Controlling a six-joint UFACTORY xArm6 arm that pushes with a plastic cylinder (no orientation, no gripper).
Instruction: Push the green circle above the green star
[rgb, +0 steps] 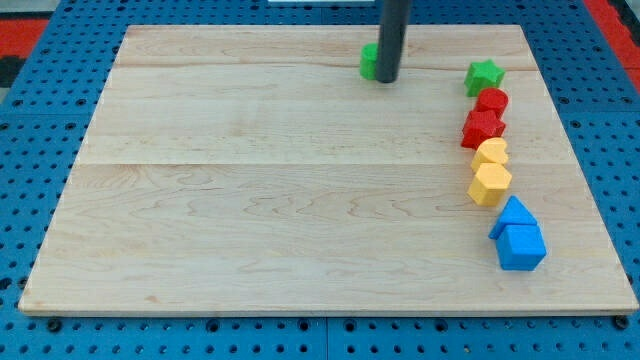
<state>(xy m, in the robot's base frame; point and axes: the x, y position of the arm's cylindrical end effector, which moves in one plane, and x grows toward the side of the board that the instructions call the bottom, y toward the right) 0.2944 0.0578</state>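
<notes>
The green circle (369, 61) sits near the view's top, a little right of centre, partly hidden behind my rod. My tip (387, 79) rests just in front of it, at its right side, touching or nearly touching. The green star (484, 76) lies at the view's upper right, to the right of the circle and slightly lower.
Below the star runs a column of blocks down the right side: a red block (492, 101), a red star-like block (482, 128), two yellow blocks (491, 152) (489, 183), and two blue blocks (514, 215) (521, 247). The wooden board (250, 180) lies on a blue pegboard.
</notes>
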